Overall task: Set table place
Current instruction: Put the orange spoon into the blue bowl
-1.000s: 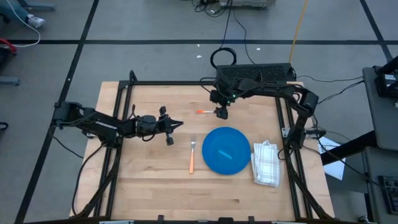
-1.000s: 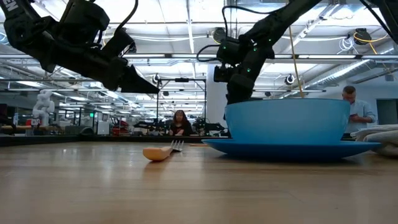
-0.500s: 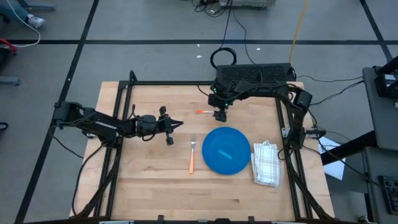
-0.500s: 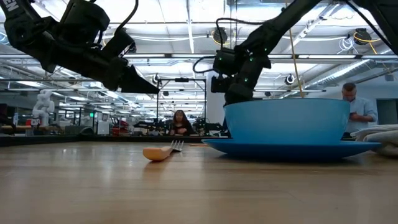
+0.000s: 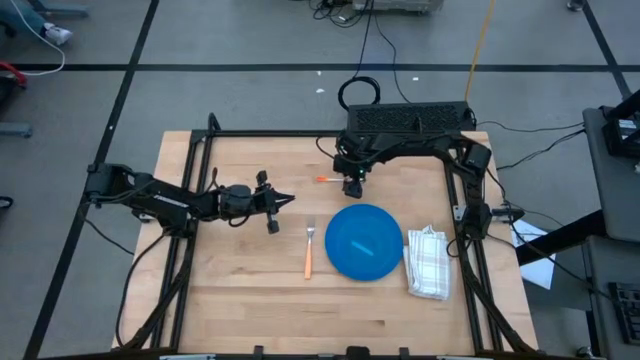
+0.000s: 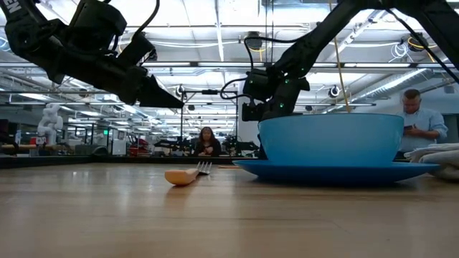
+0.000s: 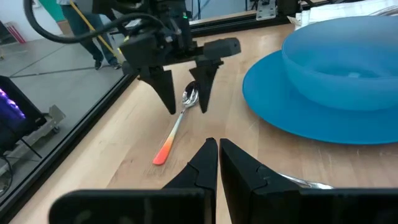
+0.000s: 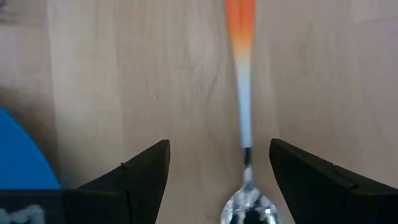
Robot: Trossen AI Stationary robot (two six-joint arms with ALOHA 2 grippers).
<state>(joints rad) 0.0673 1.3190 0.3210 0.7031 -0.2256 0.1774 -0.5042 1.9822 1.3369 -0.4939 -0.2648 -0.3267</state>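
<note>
The right gripper (image 5: 352, 186) hangs over the far middle of the table (image 5: 240, 290), fingers spread wide and pointing down; the left wrist view shows its two fingers (image 7: 163, 91) straddling the bowl end of a spoon (image 7: 176, 127), tips close above the wood; from its own wrist view the spoon (image 8: 244, 112) lies in the gap between the fingers (image 8: 144, 175), nearer one than the other, touched by neither; the spoon's orange handle points toward the table's left edge, its metal bowl sits under the gripper.

Just nearer than the spoon, right of centre, stands a blue plate (image 5: 364, 243) with a blue bowl (image 6: 330, 137) on it; a fork (image 5: 309, 250) with an orange handle lies just left of the plate, tines toward the far edge; a folded checked cloth (image 5: 428, 263) lies just right of it, near the table's right edge.

The left gripper (image 5: 283, 199) waits over the left half of the table, above the wood, its fingers pressed together, holding nothing; people stand in the room beyond.
</note>
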